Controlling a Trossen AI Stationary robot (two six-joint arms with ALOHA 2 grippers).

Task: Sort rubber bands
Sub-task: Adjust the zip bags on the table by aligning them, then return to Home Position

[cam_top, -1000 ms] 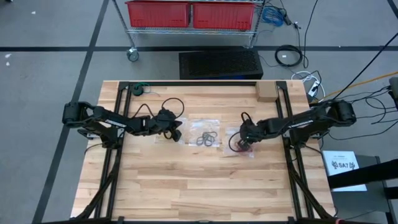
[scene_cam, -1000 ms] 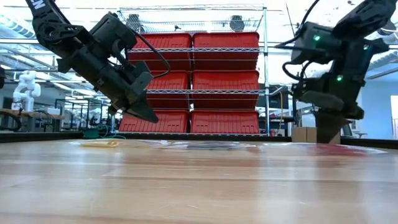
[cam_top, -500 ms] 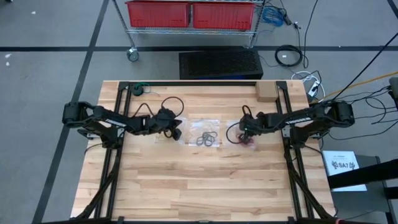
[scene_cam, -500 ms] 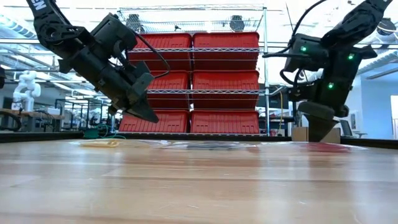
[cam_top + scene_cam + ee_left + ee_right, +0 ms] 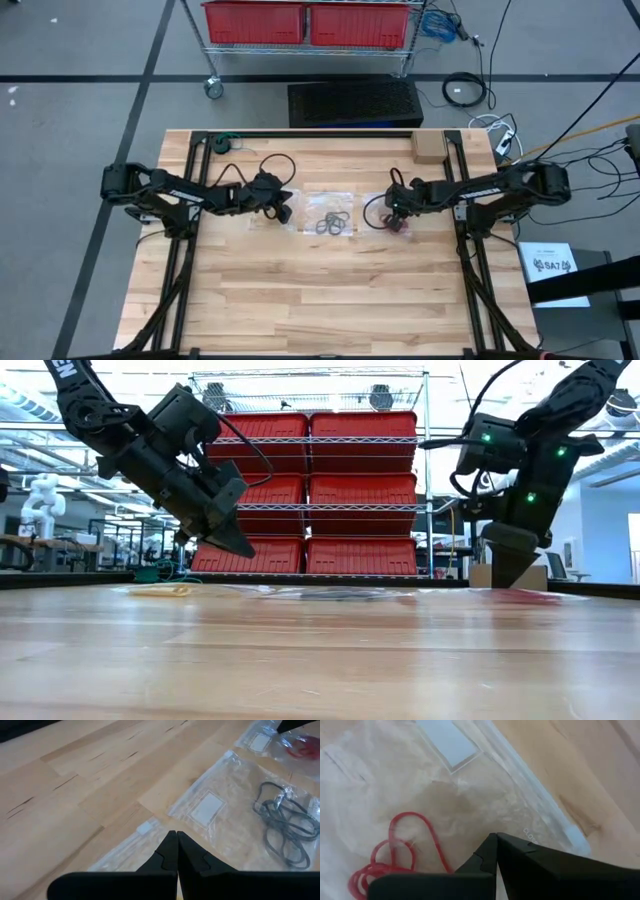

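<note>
Red rubber bands [image 5: 395,857], thin loops inside a clear plastic bag [image 5: 470,795], lie lower left of my right gripper [image 5: 496,836], pinched shut on nothing, while my left gripper [image 5: 177,834], equally closed and empty, waits farther away.

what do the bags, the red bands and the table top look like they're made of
Bags: thin clear plastic film, glossy, judging by the crinkles, the shine and the wood showing through.
Red bands: probably rubber, smooth with a dull sheen; they lie in limp, thin loops.
Table top: light wood in glued strips, with visible grain and seams, and a satin finish.
</note>
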